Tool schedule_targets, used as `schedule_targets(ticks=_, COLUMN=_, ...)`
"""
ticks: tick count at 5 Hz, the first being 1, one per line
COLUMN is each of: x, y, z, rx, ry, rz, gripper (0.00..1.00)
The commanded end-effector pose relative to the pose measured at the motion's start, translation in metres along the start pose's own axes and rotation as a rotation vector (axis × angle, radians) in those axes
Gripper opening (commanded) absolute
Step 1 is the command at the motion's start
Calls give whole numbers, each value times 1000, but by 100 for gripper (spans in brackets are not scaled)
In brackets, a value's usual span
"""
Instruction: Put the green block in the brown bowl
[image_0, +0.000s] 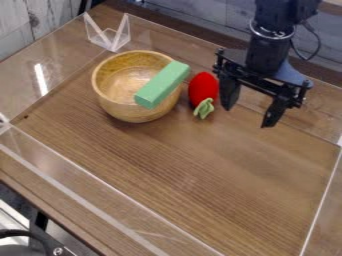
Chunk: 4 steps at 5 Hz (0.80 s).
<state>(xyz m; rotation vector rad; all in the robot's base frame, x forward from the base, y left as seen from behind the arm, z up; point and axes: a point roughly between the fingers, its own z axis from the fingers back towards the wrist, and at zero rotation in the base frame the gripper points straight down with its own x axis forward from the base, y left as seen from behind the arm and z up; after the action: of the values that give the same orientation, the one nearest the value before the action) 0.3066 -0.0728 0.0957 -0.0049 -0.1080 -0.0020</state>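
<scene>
The light green block (162, 83) lies tilted across the right rim of the brown wooden bowl (124, 88), one end inside and the other sticking out over the rim. My gripper (251, 104) hangs to the right of the bowl, pointing down at the table. Its black fingers (229, 95) stand wide apart with nothing between them. It is clear of the block and the bowl.
A red strawberry toy (202, 91) with green leaves lies between the bowl and the gripper. Clear acrylic walls (80, 190) fence the wooden table. A clear folded stand (106, 33) sits at the back left.
</scene>
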Motion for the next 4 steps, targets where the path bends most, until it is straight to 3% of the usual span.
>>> schedule_targets(ticks=1, x=6, y=-11, z=27, rx=-22, ry=-83, rz=9, gripper=100)
schedule_targets(ticks=4, x=-13, y=-3, z=12, rx=-34, ry=0, rz=-83, gripper=100)
